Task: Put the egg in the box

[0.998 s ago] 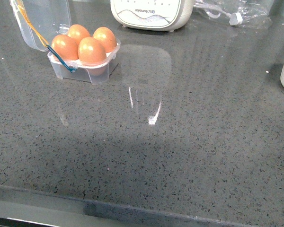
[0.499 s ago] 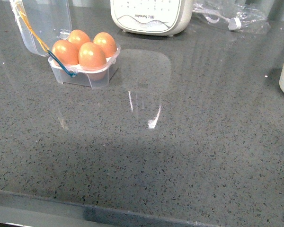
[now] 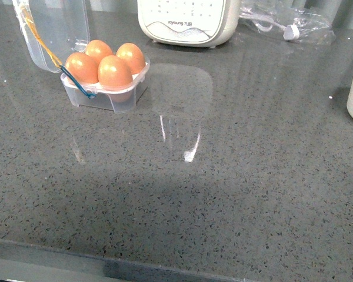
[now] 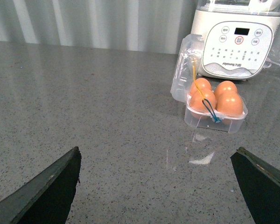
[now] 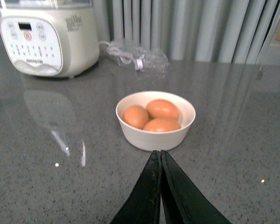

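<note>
Eggs fill all four cups of the box on the worktop. Our left pincer is apart, right pincer together, empty. We think they crack easily; hold softly round the middle.

The left claw shows two matte black, wedge-shaped fingers with straight edges. The right claw has slim black tapering fingers, faintly shiny.

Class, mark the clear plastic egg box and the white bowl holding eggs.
clear plastic egg box [image 3: 103,101]: front view, front wall.
white bowl [image 5: 154,139]: right wrist view, outer wall.
</note>
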Robot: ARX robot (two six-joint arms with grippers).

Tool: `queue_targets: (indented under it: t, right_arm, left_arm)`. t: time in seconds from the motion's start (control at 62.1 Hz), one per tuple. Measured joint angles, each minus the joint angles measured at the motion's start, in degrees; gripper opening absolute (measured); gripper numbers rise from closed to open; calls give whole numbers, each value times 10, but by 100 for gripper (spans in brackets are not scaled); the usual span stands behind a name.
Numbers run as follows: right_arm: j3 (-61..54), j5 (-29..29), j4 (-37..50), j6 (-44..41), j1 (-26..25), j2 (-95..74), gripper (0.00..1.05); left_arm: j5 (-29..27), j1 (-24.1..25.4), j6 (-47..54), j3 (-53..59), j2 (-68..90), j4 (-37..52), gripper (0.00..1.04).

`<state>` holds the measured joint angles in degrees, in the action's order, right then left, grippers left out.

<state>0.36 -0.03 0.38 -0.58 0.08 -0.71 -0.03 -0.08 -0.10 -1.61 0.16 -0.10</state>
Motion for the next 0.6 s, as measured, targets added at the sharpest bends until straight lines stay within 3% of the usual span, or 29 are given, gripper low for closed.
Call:
queue_targets:
  t: [0.29, 0.596]
  right_arm:
    - [0, 0, -3, 0, 0, 4, 4]
    - [0, 0, -3, 0, 0, 5, 70]
  left_arm:
    - [0, 0, 0, 0, 0, 0, 98]
    - [0, 0, 0, 0, 0, 0, 98]
